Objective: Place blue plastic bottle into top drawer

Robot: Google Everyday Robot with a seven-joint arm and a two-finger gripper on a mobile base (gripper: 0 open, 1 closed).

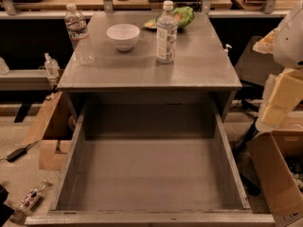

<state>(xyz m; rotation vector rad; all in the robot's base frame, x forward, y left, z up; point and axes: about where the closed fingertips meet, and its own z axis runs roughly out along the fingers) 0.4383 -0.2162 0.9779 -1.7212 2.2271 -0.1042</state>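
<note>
The blue plastic bottle [166, 32] stands upright on the grey cabinet top [199, 65], right of centre. It is clear, with a white cap and a pale bluish-white label. The top drawer [149, 174] is pulled fully out below the cabinet top, and its flat bottom is bare. My gripper is in view and open. Its white body and yellowish fingers show at the right edge, well away from the bottle and beside the drawer's right wall.
A taller ribbed clear bottle [79, 32] stands at the cabinet top's left edge. A white bowl [123, 36] sits between the two bottles, and a green bag [182, 15] lies behind the blue one. Cardboard boxes [277, 174] stand on the floor to the right and left [49, 136].
</note>
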